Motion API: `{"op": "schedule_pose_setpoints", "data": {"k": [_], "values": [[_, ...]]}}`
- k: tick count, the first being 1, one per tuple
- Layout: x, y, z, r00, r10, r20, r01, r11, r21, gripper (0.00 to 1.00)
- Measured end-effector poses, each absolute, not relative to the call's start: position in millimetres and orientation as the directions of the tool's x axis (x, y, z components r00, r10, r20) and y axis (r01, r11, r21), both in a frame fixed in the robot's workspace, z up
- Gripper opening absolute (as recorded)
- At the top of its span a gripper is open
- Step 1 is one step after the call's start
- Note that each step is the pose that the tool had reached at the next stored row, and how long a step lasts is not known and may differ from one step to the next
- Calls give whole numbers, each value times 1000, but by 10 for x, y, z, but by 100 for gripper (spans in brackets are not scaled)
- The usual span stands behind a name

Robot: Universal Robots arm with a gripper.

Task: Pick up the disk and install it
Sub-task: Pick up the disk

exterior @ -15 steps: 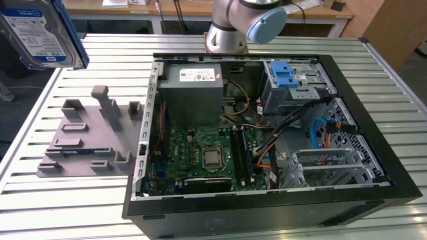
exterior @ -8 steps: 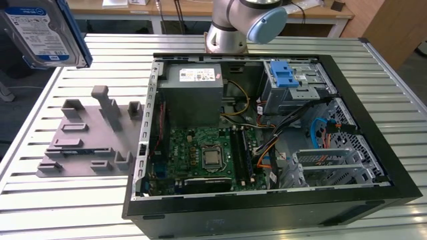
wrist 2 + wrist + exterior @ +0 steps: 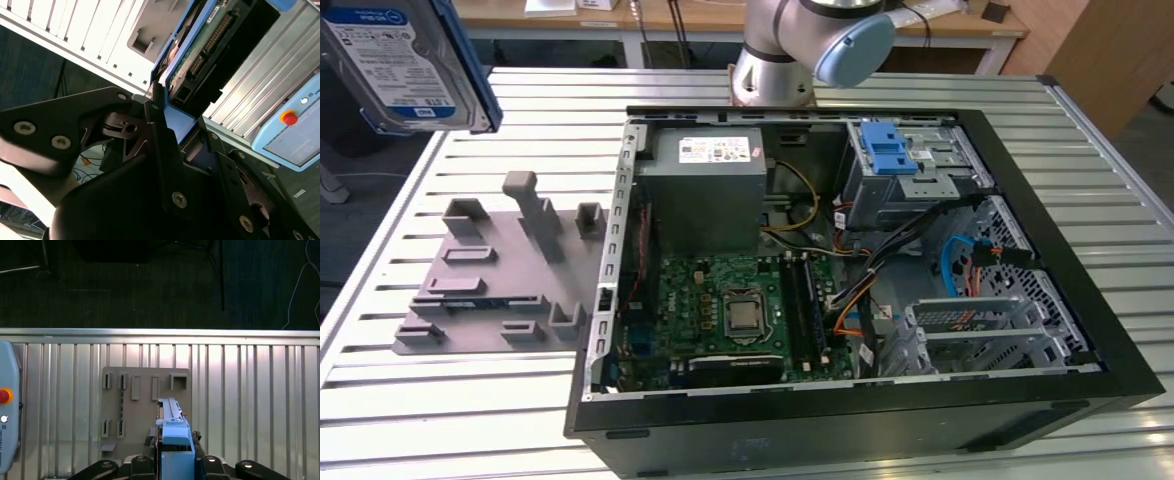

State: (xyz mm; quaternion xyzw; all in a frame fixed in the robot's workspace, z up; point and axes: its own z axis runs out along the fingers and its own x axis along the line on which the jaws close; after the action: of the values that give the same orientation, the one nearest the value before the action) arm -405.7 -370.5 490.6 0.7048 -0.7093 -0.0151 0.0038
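Note:
The disk (image 3: 400, 60) hangs in the air at the exterior view's upper left, above the slatted table, its white-and-blue label facing the camera and a blue rail down its side. In the second wrist view my gripper (image 3: 181, 119) is shut on the disk (image 3: 200, 50), black fingers (image 3: 156, 107) pressed against the blue rails beside the green circuit board. The first wrist view shows the disk (image 3: 174, 432) edge-on, held in the gripper (image 3: 175, 462) above a grey fixture plate (image 3: 145, 405).
An open computer case (image 3: 1067, 300) lies on the table with motherboard, grey power supply (image 3: 707, 170) and a drive cage with blue latch (image 3: 894, 150). The grey fixture plate (image 3: 494, 280) lies to the case's left in the exterior view. A teach pendant (image 3: 290, 125) rests nearby.

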Motion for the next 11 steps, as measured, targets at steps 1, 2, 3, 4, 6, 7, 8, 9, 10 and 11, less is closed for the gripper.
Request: {"op": "schedule_pose_setpoints", "data": {"k": [1, 2, 3, 4, 6, 7, 8, 9, 10, 11], "values": [[-4047, -3715, 4906, -7, -1000, -16, -1000, 6, 27, 36], [-4037, -3725, 4906, -7, -1000, -16, -1000, 6, 27, 36], [-4029, -3735, 4906, -7, -1000, -16, -1000, 6, 27, 36], [-4021, -3743, 4907, -7, -1000, -16, -1000, 6, 27, 36], [-4011, -3758, 4907, -7, -1000, -16, -1000, 6, 27, 36], [-4009, -3764, 4907, -7, -1000, -16, -1000, 6, 27, 36], [-4007, -3769, 4907, -7, -1000, -16, -1000, 6, 27, 36], [-4004, -3774, 4907, -7, -1000, -16, -1000, 6, 27, 36], [-4002, -3778, 4906, -7, -1000, -16, -1000, 6, 27, 36], [-4001, -3783, 4906, -7, -1000, -16, -1000, 6, 27, 36]]}}
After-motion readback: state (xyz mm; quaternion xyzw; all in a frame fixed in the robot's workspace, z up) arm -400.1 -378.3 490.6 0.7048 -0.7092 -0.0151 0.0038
